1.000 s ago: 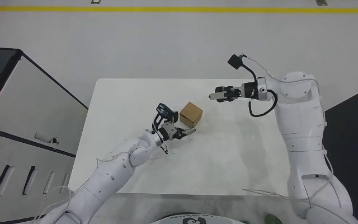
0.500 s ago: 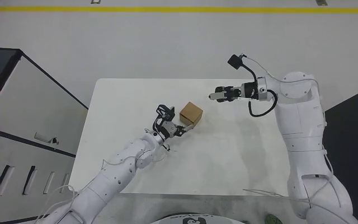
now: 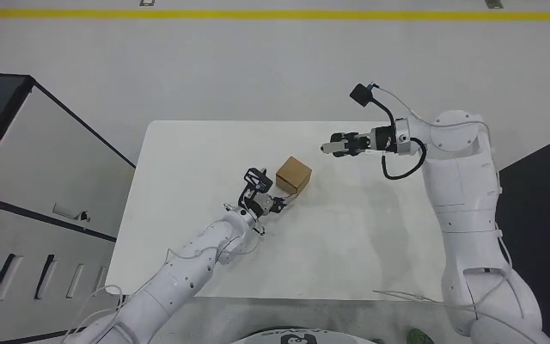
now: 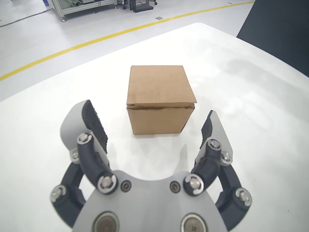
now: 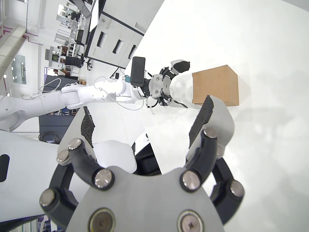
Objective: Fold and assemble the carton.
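A closed brown carton stands upright on the white table, near its middle. My left gripper is just in front of it, open, a short gap from the box. In the left wrist view the carton sits beyond the spread fingers of the left gripper, its top flap closed with a rough front seam. My right gripper hovers to the carton's right, open and holding nothing. The right wrist view shows the right gripper, the carton and the left gripper beside it.
A grey cabinet stands off the table's left edge. Bare tabletop lies to the right of and in front of the carton. A yellow floor line runs behind the table.
My left gripper has come down a little toward the table, still open. The carton and the right arm have not moved.
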{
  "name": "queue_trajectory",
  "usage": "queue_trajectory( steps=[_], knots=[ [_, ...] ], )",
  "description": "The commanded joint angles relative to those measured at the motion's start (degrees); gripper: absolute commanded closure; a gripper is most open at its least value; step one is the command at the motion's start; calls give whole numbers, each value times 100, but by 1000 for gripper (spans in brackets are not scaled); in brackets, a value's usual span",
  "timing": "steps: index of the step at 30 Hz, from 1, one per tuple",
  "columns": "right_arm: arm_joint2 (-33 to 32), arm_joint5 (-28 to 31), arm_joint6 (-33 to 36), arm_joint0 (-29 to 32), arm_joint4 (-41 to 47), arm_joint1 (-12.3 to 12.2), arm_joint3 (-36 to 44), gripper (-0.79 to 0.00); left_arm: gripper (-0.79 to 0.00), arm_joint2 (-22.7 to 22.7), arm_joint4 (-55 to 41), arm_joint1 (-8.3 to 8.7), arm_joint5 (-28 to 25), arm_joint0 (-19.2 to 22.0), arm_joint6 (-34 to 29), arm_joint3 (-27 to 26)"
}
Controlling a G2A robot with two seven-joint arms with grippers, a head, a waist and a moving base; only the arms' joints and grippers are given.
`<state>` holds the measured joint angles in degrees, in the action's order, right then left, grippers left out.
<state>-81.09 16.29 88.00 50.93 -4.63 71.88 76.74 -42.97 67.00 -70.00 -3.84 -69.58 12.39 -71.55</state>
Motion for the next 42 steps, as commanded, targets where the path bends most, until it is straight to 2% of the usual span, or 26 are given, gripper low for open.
queue_trajectory(
  steps=[1, 7, 20, 39, 42],
  knots=[
    [0, 0, 0, 0, 0, 0, 0, -785, -785, 57, 43, -47, 89, 38, 41, 89],
    [0, 0, 0, 0, 0, 0, 0, -785, -785, 159, -92, -210, 169, 200, 172, 376],
    [0, 0, 0, 0, 0, 0, 0, -785, -785, 336, -357, -531, -48, 540, 303, 1113],
    [0, 0, 0, 0, 0, 0, 0, -785, -785, 330, -500, -826, -141, 638, 632, 1646],
    [0, 0, 0, 0, 0, 0, 0, -785, -727, 324, -524, -868, -157, 639, 678, 1705]
  ],
)
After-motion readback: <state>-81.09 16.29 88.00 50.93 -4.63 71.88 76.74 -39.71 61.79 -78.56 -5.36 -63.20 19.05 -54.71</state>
